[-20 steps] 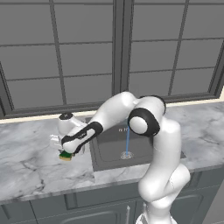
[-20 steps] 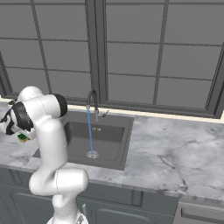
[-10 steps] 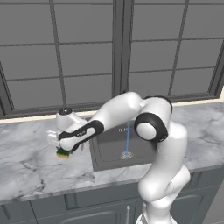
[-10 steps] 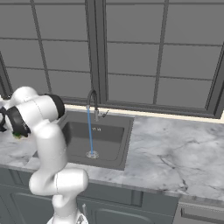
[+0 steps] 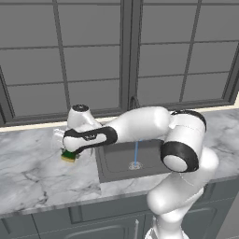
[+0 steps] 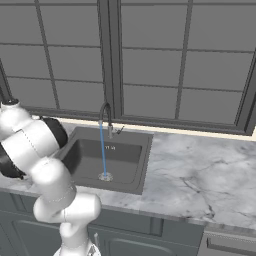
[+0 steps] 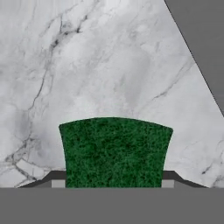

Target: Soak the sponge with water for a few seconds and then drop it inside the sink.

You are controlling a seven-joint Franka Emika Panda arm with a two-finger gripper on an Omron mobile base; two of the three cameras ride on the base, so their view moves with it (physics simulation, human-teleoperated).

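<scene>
The sponge [image 5: 69,157], green over yellow, is at the marble counter left of the sink [image 5: 116,161]. My gripper [image 5: 70,151] points down and is shut on it. In the hand view the sponge's green top [image 7: 114,151] sits between both fingertips [image 7: 56,178], with the gripper [image 7: 113,180] over pale marble. I cannot tell whether the sponge touches the counter. The water [image 5: 136,153] falls as a thin blue stream from the curved faucet [image 6: 105,112] to the drain [image 6: 105,176] of the dark basin [image 6: 127,152], well right of the sponge.
A dark corner of the sink [image 7: 203,39] shows at the top right of the hand view. Window panes and a sill [image 5: 37,123] run behind the counter. Marble counter [image 6: 200,175] stretches right of the basin, with cabinet fronts [image 6: 150,230] below.
The hand with the sponge has edged slightly up and left over the counter. The forearm and elbow have swung to a flatter pose. The water keeps running.
</scene>
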